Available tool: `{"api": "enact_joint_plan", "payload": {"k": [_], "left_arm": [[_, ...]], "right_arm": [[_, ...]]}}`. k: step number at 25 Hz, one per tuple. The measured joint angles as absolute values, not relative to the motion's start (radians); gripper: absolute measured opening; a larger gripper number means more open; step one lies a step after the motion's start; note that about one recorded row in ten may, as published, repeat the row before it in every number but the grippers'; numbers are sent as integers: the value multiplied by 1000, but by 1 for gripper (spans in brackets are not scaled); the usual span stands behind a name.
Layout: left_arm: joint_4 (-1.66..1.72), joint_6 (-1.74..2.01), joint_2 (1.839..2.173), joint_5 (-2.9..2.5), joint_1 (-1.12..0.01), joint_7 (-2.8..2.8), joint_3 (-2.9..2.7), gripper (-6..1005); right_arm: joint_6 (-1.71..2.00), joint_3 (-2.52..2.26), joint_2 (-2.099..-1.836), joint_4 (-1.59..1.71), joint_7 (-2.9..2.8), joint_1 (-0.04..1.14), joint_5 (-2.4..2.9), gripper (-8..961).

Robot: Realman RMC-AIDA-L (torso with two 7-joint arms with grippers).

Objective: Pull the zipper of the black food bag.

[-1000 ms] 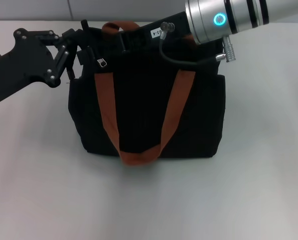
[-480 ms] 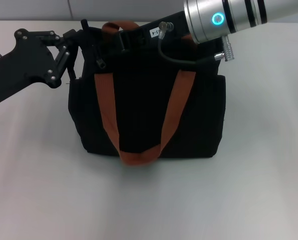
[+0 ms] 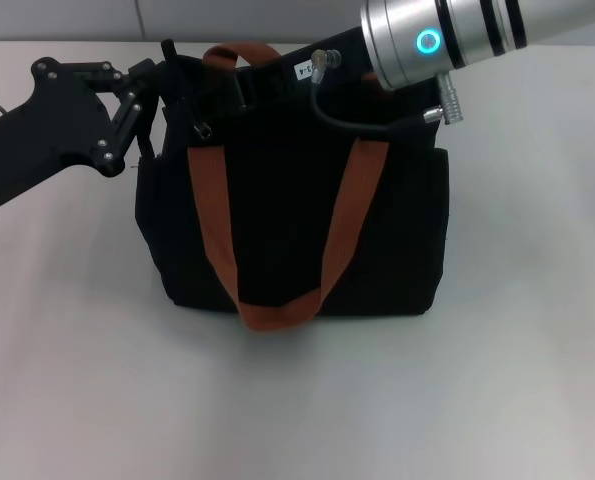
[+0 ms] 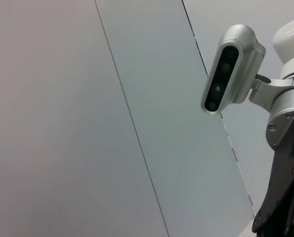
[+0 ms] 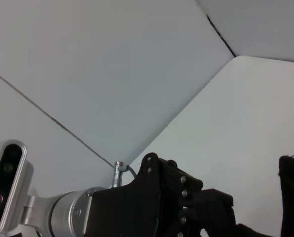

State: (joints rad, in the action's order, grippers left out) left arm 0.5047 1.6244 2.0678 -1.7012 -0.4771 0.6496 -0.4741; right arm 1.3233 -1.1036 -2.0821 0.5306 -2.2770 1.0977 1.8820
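Fingers of the left gripper pinch the black food bag at its top corner, beside the zipper. Right gripper sits over the bag's top edge; its grip cannot be told.

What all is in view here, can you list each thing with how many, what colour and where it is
black food bag: one, black, standing mid-table
handle straps: two, orange-brown, one draped down the bag's front, one at its top rear
zipper: one pull tab, silver, top edge near the bag's left corner
table: one, white, under everything
wall: pale grey panels, behind the table
left gripper: one, black, at the bag's top left corner
right gripper: one, black, on a silver arm, at the bag's top
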Motion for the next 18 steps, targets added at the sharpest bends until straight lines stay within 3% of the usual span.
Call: {"api": "enact_joint_plan", "payload": {"k": [6,13,18], "left_arm": [[505,1625,2067,-1702,-477,650,-474,85],[505,1627,2067,-1701,-472,650,-470,89],[505,1637,2066,-1701,-470,647,-466,92]], "right_arm": [[1303,-1157,-2081,540,-2303,1104,1882,319],[1300,-1167,-2082,565,-2304,1090,1882,189],[1307,-1170,-2082,610,-2304,1067,1882,15]]}}
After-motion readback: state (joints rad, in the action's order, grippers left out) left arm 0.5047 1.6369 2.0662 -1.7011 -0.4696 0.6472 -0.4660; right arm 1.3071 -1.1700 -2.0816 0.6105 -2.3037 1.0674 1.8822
